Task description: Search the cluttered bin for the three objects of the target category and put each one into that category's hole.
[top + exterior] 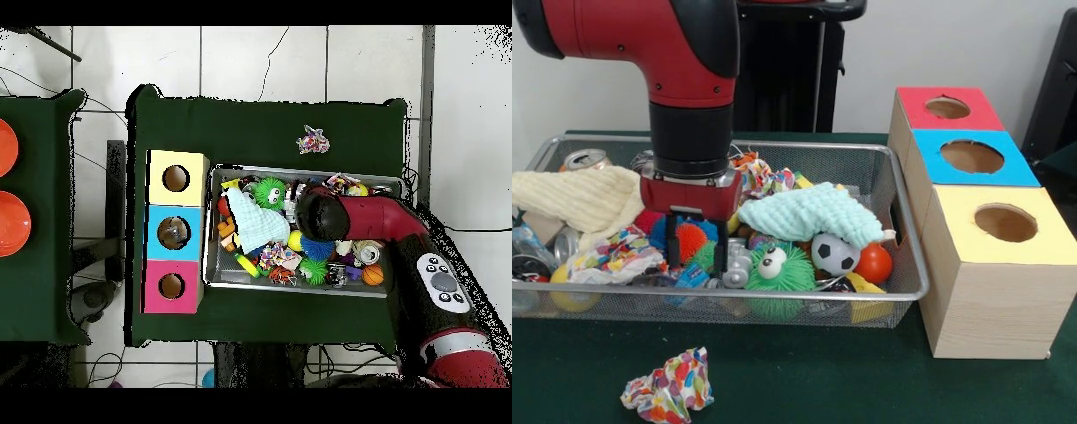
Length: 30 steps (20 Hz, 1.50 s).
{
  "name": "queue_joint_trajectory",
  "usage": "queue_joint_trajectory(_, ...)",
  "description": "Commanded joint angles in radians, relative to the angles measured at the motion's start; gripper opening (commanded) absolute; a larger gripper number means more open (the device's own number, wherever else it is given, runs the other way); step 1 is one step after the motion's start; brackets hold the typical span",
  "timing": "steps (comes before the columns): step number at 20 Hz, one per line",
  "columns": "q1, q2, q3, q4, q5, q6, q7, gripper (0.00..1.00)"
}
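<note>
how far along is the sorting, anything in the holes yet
Done: nothing that shows. The red hole and yellow hole look empty; the blue hole holds something dark I cannot identify. One crumpled paper lies on the table outside the bin. In hand: the gripper is down among the clutter, open, holding nothing. Left: apparently all three objects.

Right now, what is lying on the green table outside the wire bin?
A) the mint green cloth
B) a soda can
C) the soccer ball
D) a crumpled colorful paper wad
D: the crumpled colorful paper wad sits alone on the table in front of the wire bin, while the other three are inside the bin.
</note>
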Motion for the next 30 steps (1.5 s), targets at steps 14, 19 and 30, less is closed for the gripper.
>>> queue_joint_trajectory(14,-0.001,0.072,0.015,-0.040,-0.066,-0.026,-0.040,1.00)
queue_joint_trajectory(19,-0.004,0.073,0.019,-0.037,-0.063,-0.030,-0.040,1.00)
queue_joint_trajectory(30,-0.010,0.100,0.021,-0.050,-0.070,-0.050,-0.040,1.00)
